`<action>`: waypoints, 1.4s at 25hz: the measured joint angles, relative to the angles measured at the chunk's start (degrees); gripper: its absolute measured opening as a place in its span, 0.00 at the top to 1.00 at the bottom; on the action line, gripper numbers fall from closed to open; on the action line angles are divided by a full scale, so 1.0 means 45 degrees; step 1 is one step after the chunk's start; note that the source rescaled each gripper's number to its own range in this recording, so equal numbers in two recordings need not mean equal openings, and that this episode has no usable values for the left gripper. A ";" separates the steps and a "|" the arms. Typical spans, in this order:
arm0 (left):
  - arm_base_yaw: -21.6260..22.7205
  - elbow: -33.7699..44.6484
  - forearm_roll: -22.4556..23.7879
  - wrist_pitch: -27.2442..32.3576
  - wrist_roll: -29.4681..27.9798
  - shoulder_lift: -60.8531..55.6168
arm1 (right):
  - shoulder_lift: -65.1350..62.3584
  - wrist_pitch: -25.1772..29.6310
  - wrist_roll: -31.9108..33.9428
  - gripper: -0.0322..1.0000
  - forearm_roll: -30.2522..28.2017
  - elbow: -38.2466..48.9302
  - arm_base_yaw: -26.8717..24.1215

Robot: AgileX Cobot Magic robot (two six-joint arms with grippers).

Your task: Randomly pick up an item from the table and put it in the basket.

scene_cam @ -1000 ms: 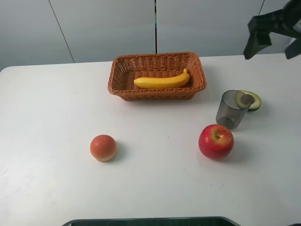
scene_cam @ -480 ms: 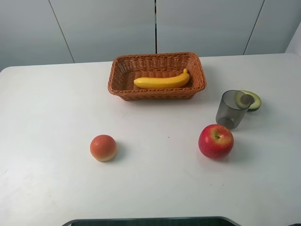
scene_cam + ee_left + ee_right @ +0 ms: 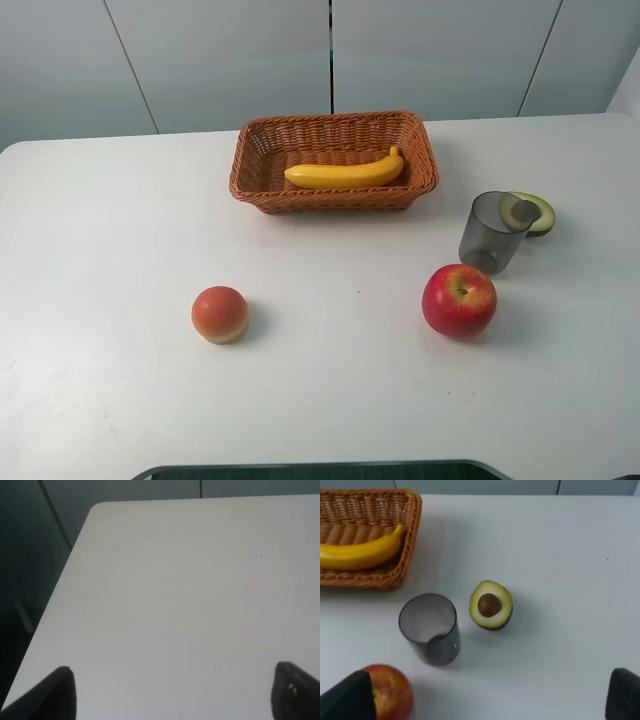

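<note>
Banana: the banana (image 3: 345, 172) lies flat inside the basket (image 3: 335, 120), lengthwise along it, its stem end toward the right edge of the table (image 3: 100, 250). It fills most of the basket's inner length, and nothing is gripping it.
Basket: orange-brown wicker with flared sides, standing close to the far edge of the table, about midway along it. The banana is all that it holds.
Table: white, with rounded corners.
Cup: a grey translucent cup (image 3: 492, 232) stands upright, mouth up, on the right half of the table, nearer the near edge than the basket.
Avocado half: the avocado half (image 3: 530, 212) lies cut face up with its brown pit showing, just beside the cup on the side toward the right edge. The right wrist view shows a small gap between the two.
Apple: a red apple (image 3: 459, 299) sits near the cup, on its side toward the near edge.
Orange-pink fruit: the orange-pink fruit (image 3: 220, 314) sits on the left half of the table, well apart from everything else.
Right claw: the right claw (image 3: 485, 697) is spread wide and holds nothing. It hangs above the cup, the avocado half and the apple, and does not show in the high view.
Left claw: the left claw (image 3: 172, 695) is likewise spread wide and empty, over bare table near a rounded corner. It does not show in the high view either.
</note>
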 joint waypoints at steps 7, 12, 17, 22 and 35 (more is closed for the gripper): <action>0.0000 0.0000 0.0000 0.0000 0.0000 0.0000 | -0.2153 0.0972 -0.0848 0.00 0.0596 0.0966 0.0000; 0.0000 0.0000 0.0000 0.0000 0.0000 0.0000 | -0.3546 0.0951 -0.0999 0.00 0.0650 0.2106 0.0000; 0.0000 0.0000 0.0000 0.0000 0.0000 0.0000 | -0.4410 0.0972 -0.1130 0.00 0.0822 0.2286 0.0000; 0.0000 0.0000 0.0000 0.0000 0.0000 0.0000 | -0.5208 0.1030 -0.1152 0.00 0.0822 0.2310 0.0000; 0.0000 0.0000 0.0000 0.0000 0.0000 0.0000 | -0.5563 0.1030 -0.0689 0.00 0.0586 0.2310 0.0000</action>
